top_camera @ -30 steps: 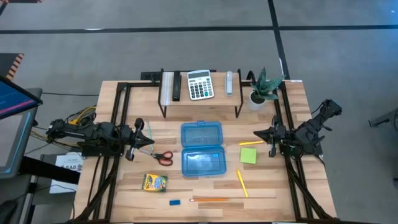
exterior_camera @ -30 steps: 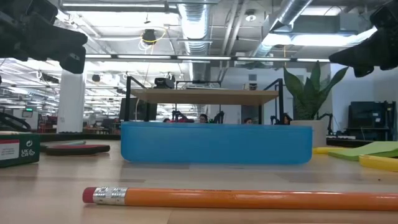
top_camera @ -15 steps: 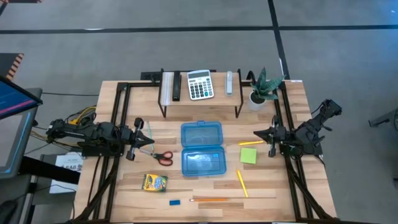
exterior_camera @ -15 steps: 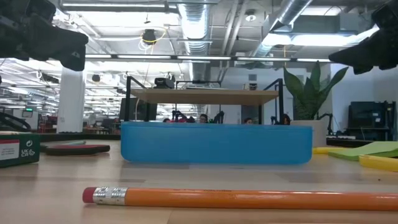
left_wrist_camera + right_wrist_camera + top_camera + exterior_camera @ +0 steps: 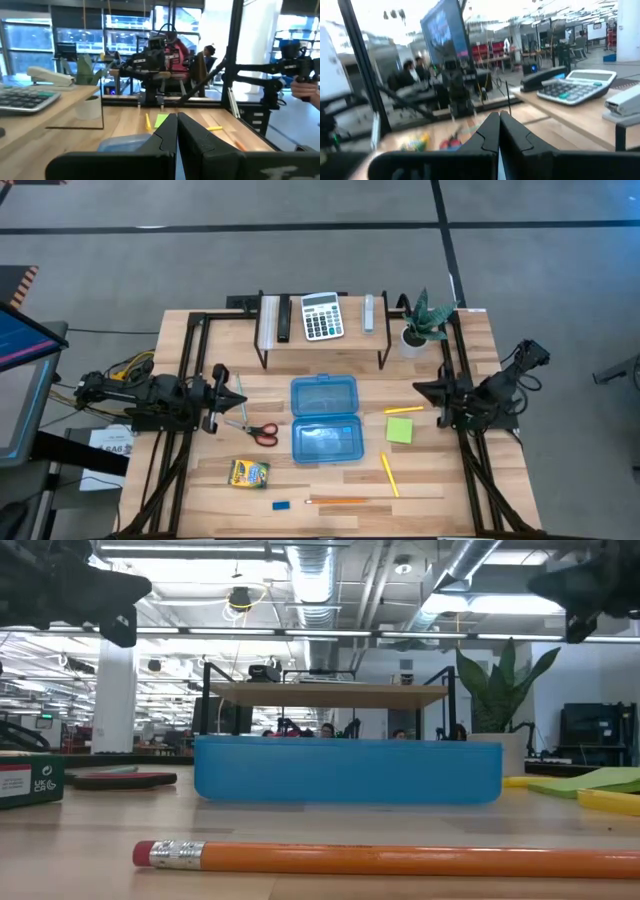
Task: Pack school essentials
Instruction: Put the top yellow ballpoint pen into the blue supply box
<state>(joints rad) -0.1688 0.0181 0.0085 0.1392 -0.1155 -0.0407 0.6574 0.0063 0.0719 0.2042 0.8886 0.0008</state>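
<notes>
Both arms wait at the sides of the table, raised above it. The left gripper (image 5: 222, 397) has its fingers pressed together and holds nothing; the right gripper (image 5: 432, 392) is also closed and empty. The open blue case (image 5: 324, 419) lies in the middle between them. The scissors (image 5: 258, 431) lie just beside the left gripper, a little toward the front edge, with the blades pointing to that gripper and the red handles toward the case. The green sticky notes (image 5: 399, 430) lie near the right gripper. I judge the left arm is nearer for the scissors
</notes>
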